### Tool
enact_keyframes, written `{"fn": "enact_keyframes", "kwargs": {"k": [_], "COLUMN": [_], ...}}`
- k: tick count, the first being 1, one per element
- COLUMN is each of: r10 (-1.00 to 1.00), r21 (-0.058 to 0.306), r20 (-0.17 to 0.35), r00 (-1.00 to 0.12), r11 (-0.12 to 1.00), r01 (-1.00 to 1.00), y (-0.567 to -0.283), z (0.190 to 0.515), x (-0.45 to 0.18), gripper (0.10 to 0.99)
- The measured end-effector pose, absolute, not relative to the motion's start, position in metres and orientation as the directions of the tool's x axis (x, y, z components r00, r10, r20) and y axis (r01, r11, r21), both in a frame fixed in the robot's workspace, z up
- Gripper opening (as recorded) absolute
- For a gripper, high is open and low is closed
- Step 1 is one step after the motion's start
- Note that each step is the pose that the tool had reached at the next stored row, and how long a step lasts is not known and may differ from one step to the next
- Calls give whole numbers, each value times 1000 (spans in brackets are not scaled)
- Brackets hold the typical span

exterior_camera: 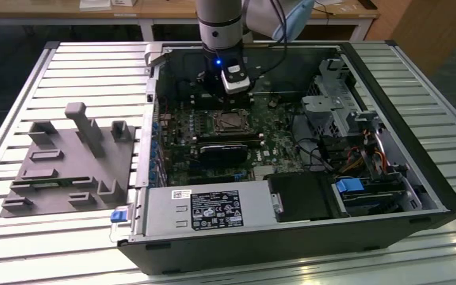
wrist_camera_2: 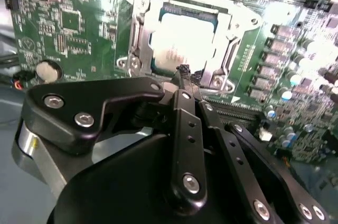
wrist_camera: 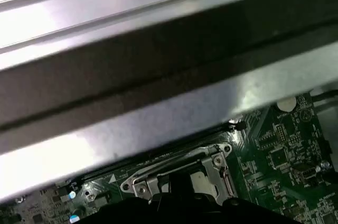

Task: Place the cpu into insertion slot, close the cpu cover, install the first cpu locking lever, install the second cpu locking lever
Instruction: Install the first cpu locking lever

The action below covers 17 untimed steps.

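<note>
Gripper (wrist_camera_2: 186,74), black fingers pinched together, beside silvery square-windowed cpu cover (wrist_camera_2: 185,36) over dull-metal cpu (wrist_camera_2: 182,42)

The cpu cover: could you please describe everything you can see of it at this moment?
The cpu cover is a thin, shiny silvery metal frame with a square window. It lies flat, closed over the insertion slot on the green motherboard, and the cpu's pale metal top shows through the window. Screws sit at its corners. In the second wrist view the claw has its shut black fingertips at the frame's near edge; whether they touch it I cannot tell.
</note>
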State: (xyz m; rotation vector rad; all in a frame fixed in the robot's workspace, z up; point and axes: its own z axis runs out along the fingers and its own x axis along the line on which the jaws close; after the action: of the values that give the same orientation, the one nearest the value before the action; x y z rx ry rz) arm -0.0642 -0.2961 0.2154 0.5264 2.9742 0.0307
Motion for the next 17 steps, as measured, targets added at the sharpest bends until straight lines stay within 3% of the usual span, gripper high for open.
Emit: {"fn": "enact_keyframes", "kwargs": {"k": [17], "r10": [310], "r21": [16], "r20": [-119], "r00": [-943], "r11": [951], "r01": [310], "y": [-318], "z": [214], "x": [-62], "gripper": [102]}}
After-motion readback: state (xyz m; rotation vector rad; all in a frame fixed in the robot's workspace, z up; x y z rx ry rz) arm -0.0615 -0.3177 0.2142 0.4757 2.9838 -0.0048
